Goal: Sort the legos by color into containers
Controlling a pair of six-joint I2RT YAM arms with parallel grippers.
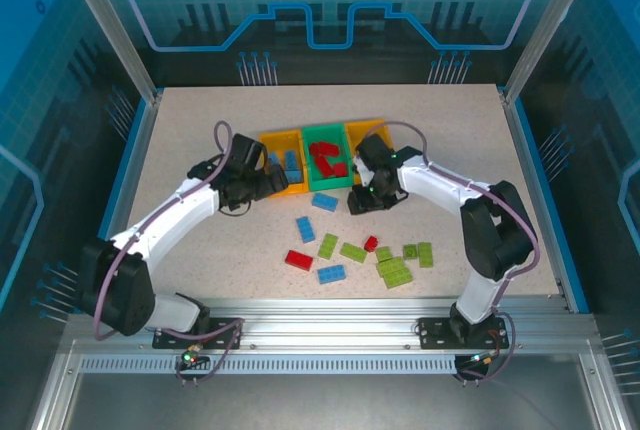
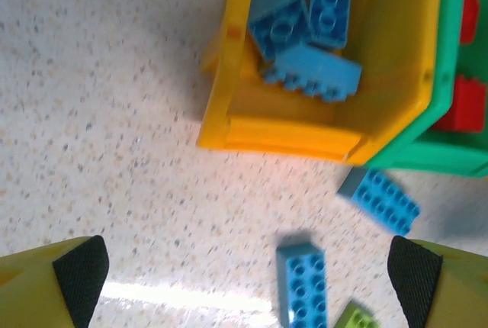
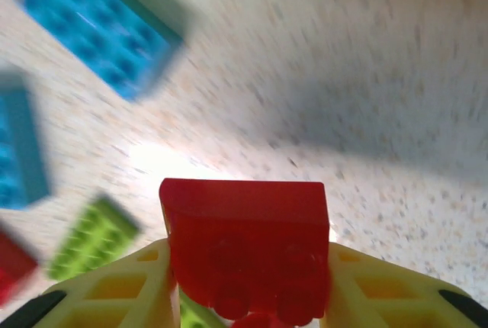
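Twelve or so legos (image 1: 352, 252) lie loose on the table (image 1: 200, 130), all on the near side of the green bin (image 1: 322, 134). The lime ones sit mostly near and to its right, with two red and three blue among them.

1. Right gripper (image 1: 360, 202): low over the table, just in front of the green bin's right corner. It is clamped on a red brick (image 3: 244, 236), which sits square between the fingers.
2. Left gripper (image 1: 265, 185): just left of the green bin's near corner, jaws spread wide, pads (image 2: 80, 271) bare, nothing held. One blue brick (image 2: 381, 200) lies just in front of the green bin's near wall, and a second (image 2: 303, 286) lies nearer you.
3. Green bin: already holds red legos.
4. Left yellow bin (image 2: 305, 141): touches the green bin's left side and holds blue legos.
5. Right yellow bin (image 1: 358, 132): on the green bin's right. You cannot tell its contents behind the arm.

Step in hand, as it reads: the red brick is gripped but not yet delivered. You will likely want to raise it above the green bin's near wall, carry it over the reds and let go. The left arm looks free to take a blue brick next.
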